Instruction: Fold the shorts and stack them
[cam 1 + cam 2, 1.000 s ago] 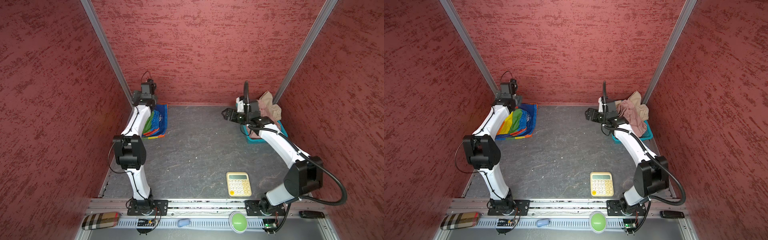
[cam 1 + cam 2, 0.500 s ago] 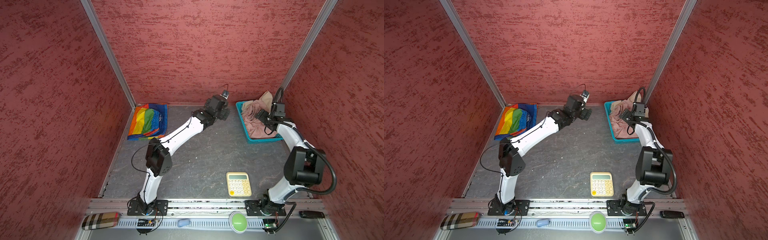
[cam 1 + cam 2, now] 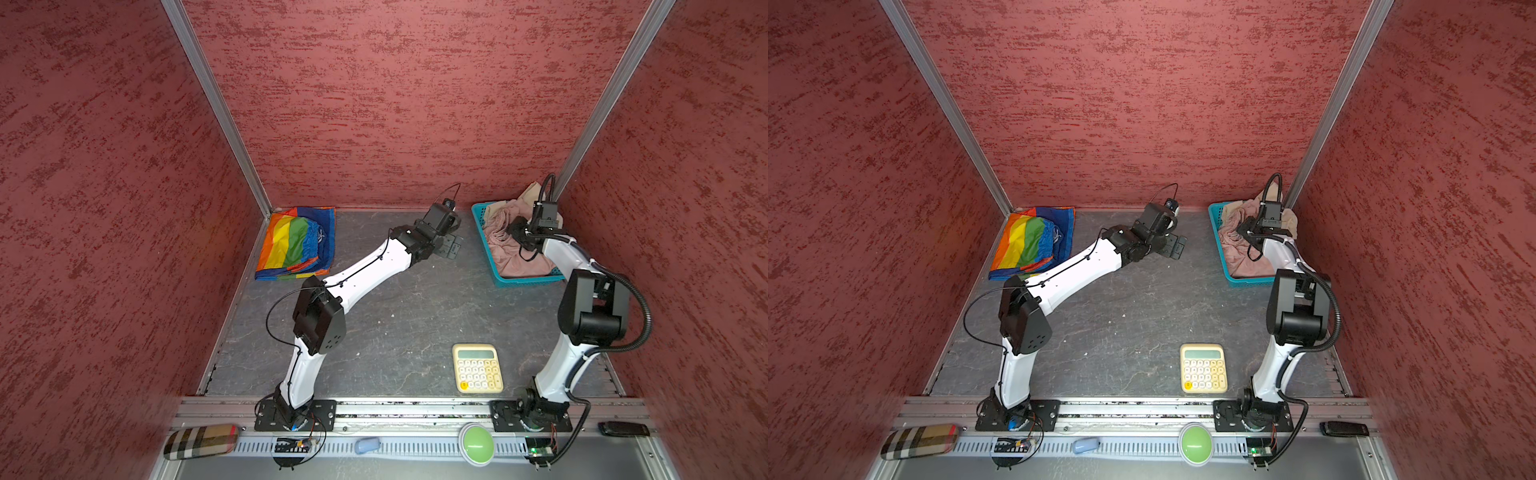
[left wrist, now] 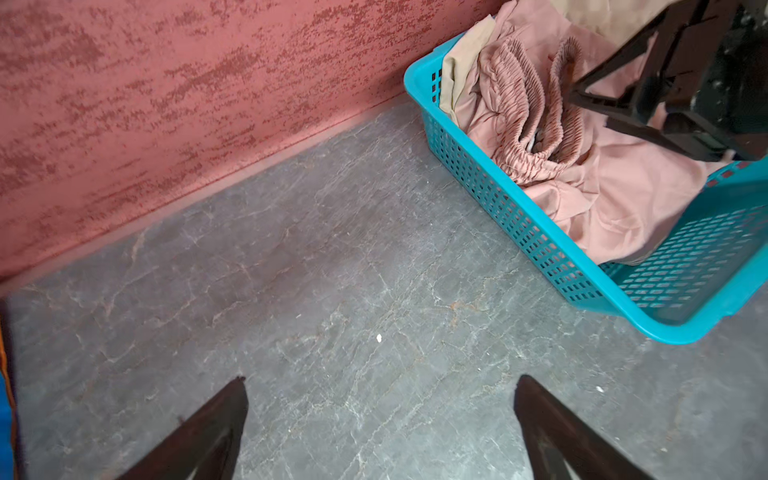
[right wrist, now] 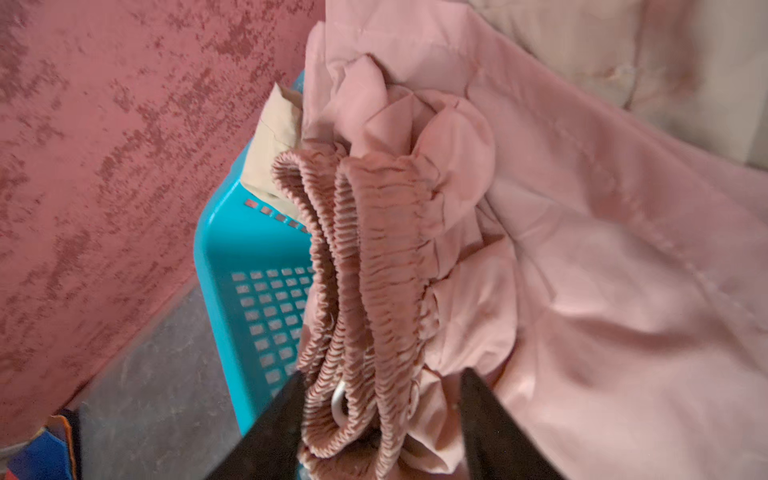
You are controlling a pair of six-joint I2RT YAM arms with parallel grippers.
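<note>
While in one basket [image 3: 528, 282], two shorts [image 3: 512, 254]

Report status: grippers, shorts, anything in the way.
Left gripper open over table. Right gripper astride waistband of pink shorts in basket, grip unconfirmed. Rainbow shorts folded, far left corner. Nothing blocking.

**A boxed-in robot test cell in a lab**

Red textured wall panels [image 3: 395, 104] close in three sides, joined by bare aluminium corner posts [image 3: 216, 112]. The grey stone-look counter [image 3: 407, 299] ends at a slotted aluminium rail [image 3: 395, 409]. Two white robot arms [image 3: 361, 270] are bolted there on black base plates [image 3: 328, 413], with an exposed circuit board [image 3: 539, 452], looped cables [image 3: 642, 316] and a big green push button [image 3: 476, 444].
</note>
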